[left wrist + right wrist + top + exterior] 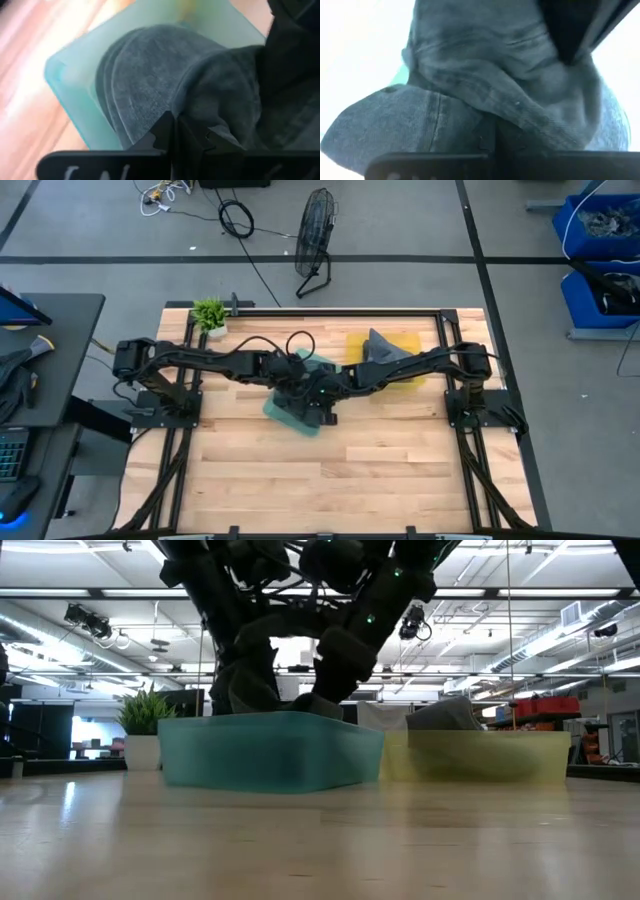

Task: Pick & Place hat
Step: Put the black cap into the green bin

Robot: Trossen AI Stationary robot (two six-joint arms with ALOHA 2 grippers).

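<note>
A grey hat [145,75] lies inside a teal bin [283,412] near the middle of the table, brim side [395,125] showing in the right wrist view. Both arms reach into this bin from above. My left gripper [175,134] and my right gripper [490,139] are each shut on the hat's cloth, close together over the bin [270,750]. In the high view the arms hide most of the hat. A second grey hat [378,344] sits in a yellow bin [408,370] just right of the teal one. My left gripper pinches a bunched fold of the hat's crown [200,117] between its shut fingers, coming from above and pointing down into the bin. The hat rests in the bin. My right gripper pinches a fold of cloth where crown meets brim [495,112], also from above. Its own fingers hide the exact spot.
The yellow bin [480,755] stands against the teal bin's right side. A small potted plant [210,315] sits at the far left corner of the table. Bare wooden tabletop [330,480] stretches toward the near edge. A fan [315,240] stands on the floor beyond the table.
</note>
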